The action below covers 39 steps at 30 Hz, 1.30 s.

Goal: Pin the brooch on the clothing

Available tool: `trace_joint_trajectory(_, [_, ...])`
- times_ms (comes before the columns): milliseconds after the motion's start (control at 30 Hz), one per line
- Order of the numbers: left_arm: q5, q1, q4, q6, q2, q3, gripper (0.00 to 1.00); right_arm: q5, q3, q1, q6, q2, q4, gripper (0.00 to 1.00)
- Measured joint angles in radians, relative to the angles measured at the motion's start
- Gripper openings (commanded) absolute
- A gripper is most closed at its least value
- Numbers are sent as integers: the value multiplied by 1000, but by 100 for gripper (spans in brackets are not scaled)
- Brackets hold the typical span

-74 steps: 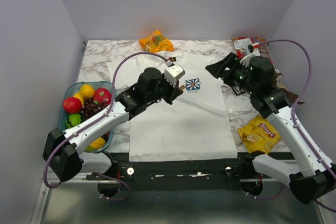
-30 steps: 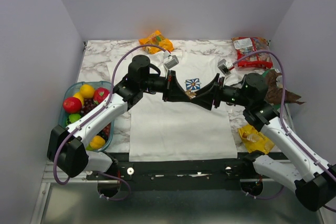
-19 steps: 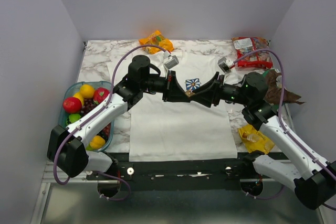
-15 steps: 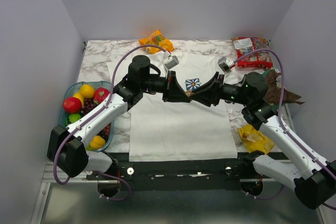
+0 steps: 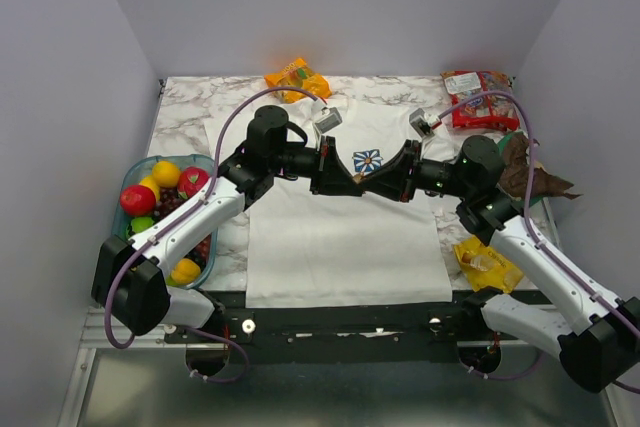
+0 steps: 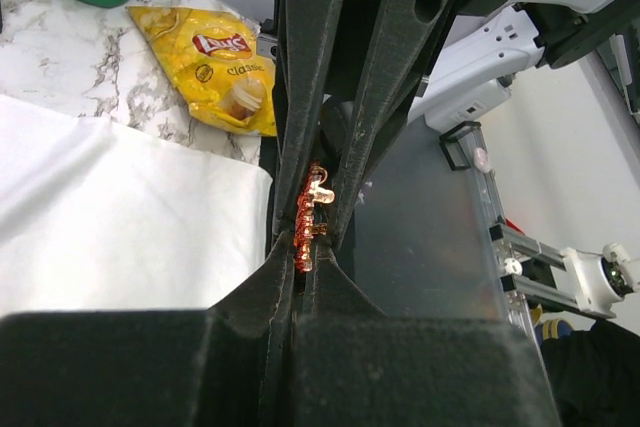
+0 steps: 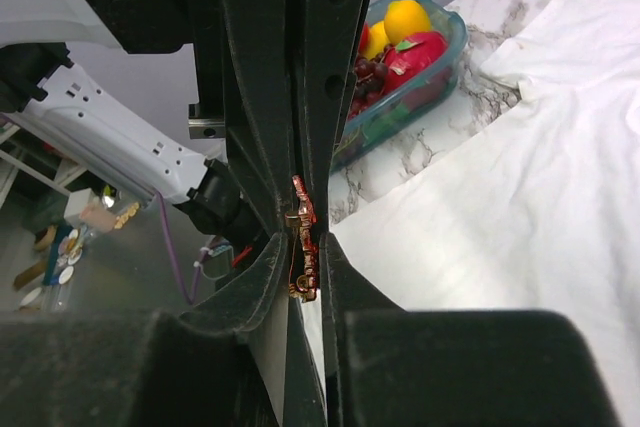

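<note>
A marble counter (image 5: pixel 180 117) carries the shirt (image 5: pixel 340 247), spread flat. Above it, at 6 o'clock from the daisy print (image 5: pixel 367 160), the left gripper (image 5: pixel 356 185) points to 3 o'clock and the right gripper (image 5: pixel 374 187) to 9, tip to tip. The left is clenched on the brooch (image 6: pixel 308 222), whose long axis runs along the fingers. The right's jaws flank it narrowly; whether they pinch it, I cannot tell.

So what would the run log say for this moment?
left gripper: shut on brooch | right gripper: closed on same brooch | place: over white T-shirt | pinned: not yet
</note>
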Motion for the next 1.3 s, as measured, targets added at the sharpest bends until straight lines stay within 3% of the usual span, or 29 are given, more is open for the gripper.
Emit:
trace_joint_trajectory(233, [-4,0,-14,21,0,0,0,-6,3,0,14,14,-3,7])
trace_joint_trajectory(800, [-21,-13,-141,112,24,0,0,-95,58,-15,19,110,-153,12])
trace_joint_trajectory(900, [-23,-28,-175,134,27,1,0,-127,63,-18,9,117,-196,23])
trace_joint_trajectory(1133, [-61,-77,-223,153,40,21,0,-131,76,-14,-33,99,-240,60])
trace_joint_trajectory(1300, [-67,-122,-206,134,56,28,0,-74,76,-1,-48,-3,-240,66])
